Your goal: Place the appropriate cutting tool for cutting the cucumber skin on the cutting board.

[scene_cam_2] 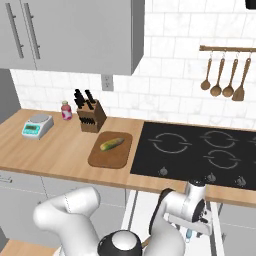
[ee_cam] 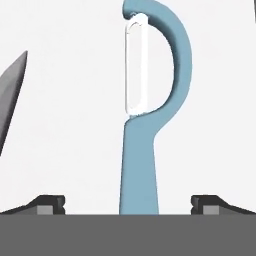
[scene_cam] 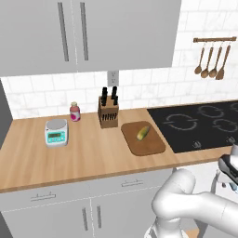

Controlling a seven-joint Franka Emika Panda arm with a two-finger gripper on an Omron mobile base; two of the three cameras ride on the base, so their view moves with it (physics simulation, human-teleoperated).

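Two dark fingertips (ee_cam: 50, 204) stood wide apart at the bottom of your hand view, so your tool (ee_cam: 128, 206) was spread, with the peeler (ee_cam: 150, 115) lying between them and touched by neither. Your arm was folded low in front of the counter (scene_cam: 83, 158), its hand reaching down below the counter's front edge; from the right base view the tool (scene_cam_2: 192, 231) pointed down into a white space under the stove top (scene_cam_2: 200, 147), where a bit of light blue showed beneath it. The peeler had a light-blue handle that ran up into a curved hoop holding a pale, slotted blade, and it lay flat on a plain white surface. A grey pointed blade (ee_cam: 11, 102) lay well apart at the left edge of that view. On the counter, the brown cutting board (scene_cam: 149, 144) carried only the yellow-green cucumber (scene_cam: 142, 133), lying on its far half. The knife block (scene_cam: 108, 111) stood just behind the board.
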